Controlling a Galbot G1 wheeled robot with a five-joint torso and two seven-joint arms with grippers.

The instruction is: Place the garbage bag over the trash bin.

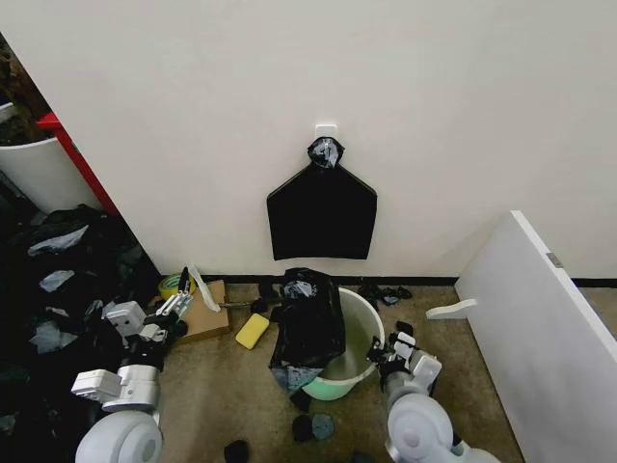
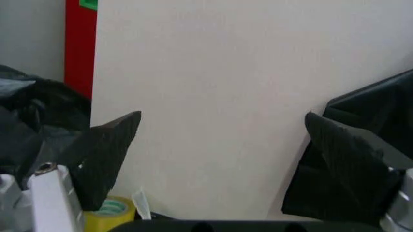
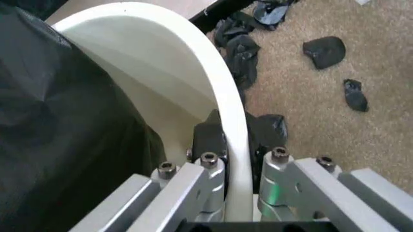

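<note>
Your right gripper [image 3: 235,145] had its jaws clenched on the rim of the trash bin [image 3: 187,58]: in the right wrist view one finger sat inside the pale wall and the other outside, with the rim pinched between them. In the head view that gripper [image 1: 378,351] met the bin [image 1: 364,313] at about 3 o'clock on its rim. Your left gripper [image 2: 219,159] had its jaws released, the two dark pads [image 2: 106,154] standing well apart with only the bare wall between them. In the head view it [image 1: 179,297] hung out at 9 o'clock from the bin, well apart from it, near a roll of yellow tape [image 1: 174,284] and a piece of cardboard [image 1: 204,311].

The garbage bag [image 1: 308,323] lay draped over the bin's rim from roughly 12 round to 8 o'clock, its glossy black folds spilling partly into the bucket and partly down the outside toward the floor. The 3 o'clock half of the rim was bare. In the right wrist view the bag [image 3: 58,125] sat against the inner wall, just beside your gripper.

A flat black bundle [image 1: 322,212] hung on the wall at 12 o'clock above the bin. A yellow sponge [image 1: 253,330] lay at 9 o'clock, just beside the bag. Black scraps [image 3: 324,50] dotted the carpet around the bin. No readable writing or label showed on any of them.
</note>
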